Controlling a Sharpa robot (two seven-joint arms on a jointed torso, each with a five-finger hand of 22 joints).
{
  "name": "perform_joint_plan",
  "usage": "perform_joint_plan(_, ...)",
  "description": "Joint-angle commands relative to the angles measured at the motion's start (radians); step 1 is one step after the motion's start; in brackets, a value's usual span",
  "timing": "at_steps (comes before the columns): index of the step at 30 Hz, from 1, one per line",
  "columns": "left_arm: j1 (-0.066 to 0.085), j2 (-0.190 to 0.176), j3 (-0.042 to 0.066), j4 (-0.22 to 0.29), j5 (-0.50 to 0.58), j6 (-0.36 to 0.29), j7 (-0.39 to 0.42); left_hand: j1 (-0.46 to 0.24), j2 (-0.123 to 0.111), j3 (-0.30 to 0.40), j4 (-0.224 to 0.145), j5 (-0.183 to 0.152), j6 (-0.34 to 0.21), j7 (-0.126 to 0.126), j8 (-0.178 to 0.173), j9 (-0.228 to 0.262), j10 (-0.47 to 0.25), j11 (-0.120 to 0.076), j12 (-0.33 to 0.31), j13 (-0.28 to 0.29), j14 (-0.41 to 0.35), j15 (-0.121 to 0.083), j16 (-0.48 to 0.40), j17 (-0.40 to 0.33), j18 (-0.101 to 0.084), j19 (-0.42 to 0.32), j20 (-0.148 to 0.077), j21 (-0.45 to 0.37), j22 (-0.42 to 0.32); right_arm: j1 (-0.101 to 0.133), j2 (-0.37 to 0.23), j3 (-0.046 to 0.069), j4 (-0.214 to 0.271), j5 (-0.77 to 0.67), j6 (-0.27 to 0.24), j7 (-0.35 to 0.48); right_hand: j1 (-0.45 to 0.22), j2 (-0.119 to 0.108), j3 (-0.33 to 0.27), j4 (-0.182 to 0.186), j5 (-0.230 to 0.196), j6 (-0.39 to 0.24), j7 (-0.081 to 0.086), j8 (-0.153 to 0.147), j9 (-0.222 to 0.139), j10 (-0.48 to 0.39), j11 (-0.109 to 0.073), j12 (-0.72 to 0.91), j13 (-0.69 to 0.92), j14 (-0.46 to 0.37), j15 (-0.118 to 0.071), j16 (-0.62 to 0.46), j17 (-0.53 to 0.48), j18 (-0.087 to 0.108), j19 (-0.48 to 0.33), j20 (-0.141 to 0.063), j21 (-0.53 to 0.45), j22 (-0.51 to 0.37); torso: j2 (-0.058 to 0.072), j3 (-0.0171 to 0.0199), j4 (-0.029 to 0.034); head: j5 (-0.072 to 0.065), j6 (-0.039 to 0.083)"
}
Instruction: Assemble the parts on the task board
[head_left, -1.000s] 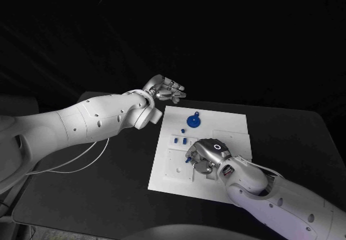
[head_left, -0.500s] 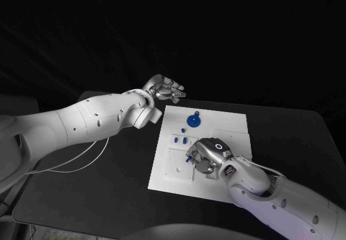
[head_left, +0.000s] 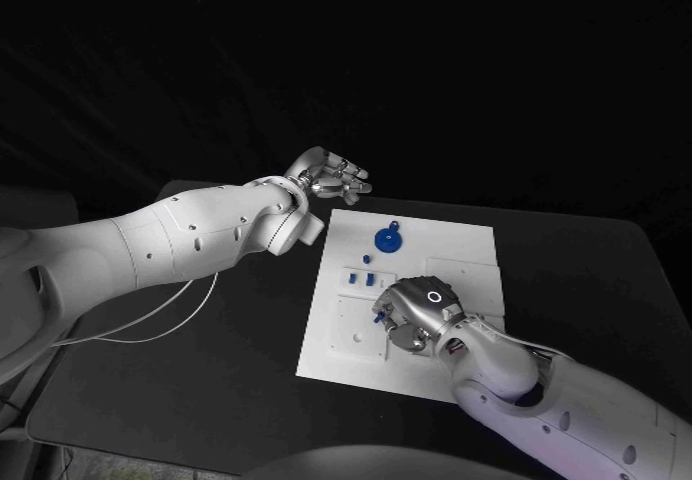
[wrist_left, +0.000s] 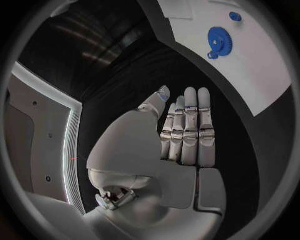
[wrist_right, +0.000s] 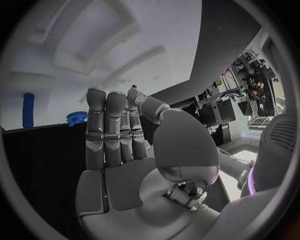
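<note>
Two robot hands: the left robot hand (head_left: 330, 177) hovers off the white board's (head_left: 447, 255) far corner, fingers straight, holding nothing — the right robot hand (head_left: 415, 312) pinches a small blue part (head_left: 379, 318) over the board's middle; a blue gear (head_left: 387, 240) lies farther back.

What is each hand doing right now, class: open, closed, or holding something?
Left hand: open, holding nothing, off the task board.
Right hand: over the board; a blue part shows at its fingertips, grip cannot be told.
</note>
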Motion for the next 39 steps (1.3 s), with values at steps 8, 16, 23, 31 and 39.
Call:
perform_joint_plan(8,0.001,0.001,0.001,0.001,0.005,0.016,0.003,-0.008,0.005,0.002,-0.005,0.006,-0.001,0.000,0.000,0.000,-0.008,0.002,-0.003,0.001,-0.003,0.003,-0.004,-0.001,-0.008,-0.006,-0.001,0.000,-0.001,0.011,0.005,-0.027,0.005,-0.102,-0.008,-0.062,0.000,-0.012,0.009,0.000,0.000,0.009,0.002,0.007,-0.001,0.008,0.000,0.000,0.000,-0.002,-0.005,0.005,-0.001,0.012,0.039,-0.009,0.005,0.009,0.000,-0.0009,0.0007,0.003,-0.007)
perform_joint_plan(16,0.001,0.000,0.001,0.001,0.005,0.019,0.002,-0.008,0.005,0.002,-0.005,0.006,-0.001,0.000,0.000,0.000,-0.008,0.002,-0.003,0.001,-0.003,0.003,-0.004,-0.001,-0.008,-0.006,-0.001,0.000,-0.001,0.014,0.009,-0.033,0.001,-0.112,-0.011,-0.079,-0.003,-0.015,0.015,-0.002,0.001,0.011,0.002,0.007,-0.002,0.009,0.000,-0.001,0.000,-0.002,-0.006,0.006,-0.003,0.010,0.040,-0.009,0.016,0.016,0.000,-0.0007,0.0009,0.006,-0.011)
perform_joint_plan(23,0.001,0.000,0.001,0.001,0.005,0.020,0.001,-0.008,0.005,0.002,-0.005,0.006,-0.001,0.000,0.000,0.000,-0.008,0.002,-0.003,0.001,-0.003,0.003,-0.004,-0.001,-0.008,-0.006,-0.001,0.000,-0.001,0.014,0.014,-0.035,-0.006,-0.112,-0.004,-0.084,-0.005,-0.016,0.018,-0.002,0.002,0.011,0.001,0.007,-0.002,0.010,0.000,-0.001,0.000,-0.002,-0.006,0.007,-0.004,0.011,0.040,-0.009,0.016,0.019,0.000,-0.0004,0.0005,0.007,-0.013)
perform_joint_plan(31,0.001,0.000,0.001,0.001,0.005,0.022,0.001,-0.008,0.005,0.002,-0.005,0.006,-0.001,0.000,0.000,0.000,-0.008,0.002,-0.003,0.001,-0.003,0.003,-0.004,-0.001,-0.008,-0.006,-0.001,0.000,-0.001,0.015,0.021,-0.037,-0.014,-0.110,0.003,-0.087,-0.006,-0.016,0.019,-0.002,0.002,0.012,0.001,0.007,-0.002,0.010,0.000,-0.001,0.000,-0.003,-0.006,0.008,-0.005,0.010,0.040,-0.009,0.024,0.022,0.000,-0.0003,0.0005,0.006,-0.013)
perform_joint_plan(39,0.001,0.000,0.001,0.001,0.005,0.022,0.001,-0.008,0.005,0.002,-0.005,0.006,-0.001,0.000,0.000,0.000,-0.008,0.002,-0.003,0.001,-0.003,0.003,-0.004,-0.001,-0.008,-0.006,-0.001,0.000,-0.001,0.015,0.024,-0.039,-0.017,-0.104,0.006,-0.083,-0.006,-0.016,0.019,-0.002,0.002,0.012,0.001,0.007,-0.002,0.010,0.000,-0.001,0.000,-0.003,-0.006,0.008,-0.005,0.010,0.040,-0.009,0.024,0.022,0.000,-0.0002,0.0003,0.006,-0.015)
